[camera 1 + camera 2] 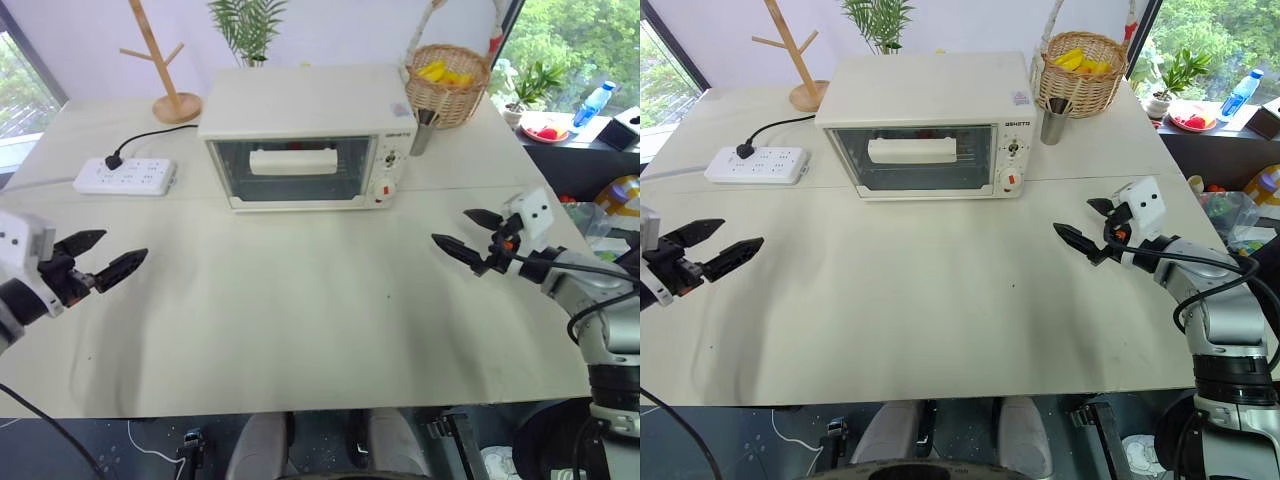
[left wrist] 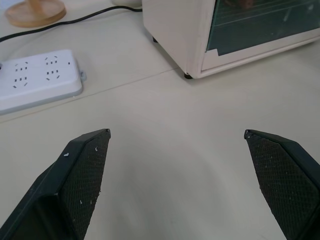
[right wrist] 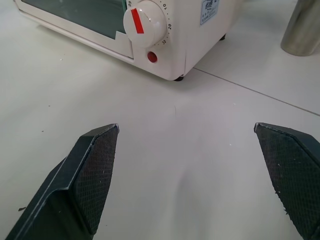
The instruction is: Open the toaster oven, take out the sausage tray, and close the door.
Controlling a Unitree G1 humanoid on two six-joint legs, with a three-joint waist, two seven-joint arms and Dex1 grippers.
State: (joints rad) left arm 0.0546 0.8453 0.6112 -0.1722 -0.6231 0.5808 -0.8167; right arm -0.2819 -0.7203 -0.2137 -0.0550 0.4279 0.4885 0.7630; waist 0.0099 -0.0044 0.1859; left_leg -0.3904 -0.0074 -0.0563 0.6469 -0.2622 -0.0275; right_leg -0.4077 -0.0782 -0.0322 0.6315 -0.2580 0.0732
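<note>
A cream-white toaster oven (image 1: 305, 135), boxy with rounded edges and a smooth matte top, is sitting at the twelve o'clock end of a pale, slightly wrinkled table (image 1: 300, 320). Its door (image 1: 293, 168), a glass panel framed in cream-white, is standing shut, with a wide cream-white bar handle (image 1: 292, 160) running across the upper part of the glass. Thin wire lines are showing faintly behind the glass, but the sausage tray cannot be made out. On the oven's right-hand panel, a round white knob (image 3: 144, 23) with a red stripe is sitting above a small red button (image 3: 152, 57).

At about ten o'clock from the oven, a white plastic power strip (image 1: 125, 176) is lying flat with a black cord plugged in. Beyond it, a wooden peg stand (image 1: 165, 62) is rising from a round base. At two o'clock, a woven wicker basket (image 1: 447, 85) is holding yellow fruit, and a tapered steel cup (image 1: 423, 131) is standing just in front of it, beside the oven's right corner.

The left gripper (image 1: 100, 258) is hovering over the table's nine o'clock edge, its two black wedge-shaped fingers (image 2: 82, 172) spread wide apart and holding nothing; their inner pads are showing a fine cross-hatched texture. The right gripper (image 1: 468, 234) is hovering at three o'clock, its pointed fingers likewise spread wide and empty. Both are well apart from the oven, angled inward toward it.
</note>
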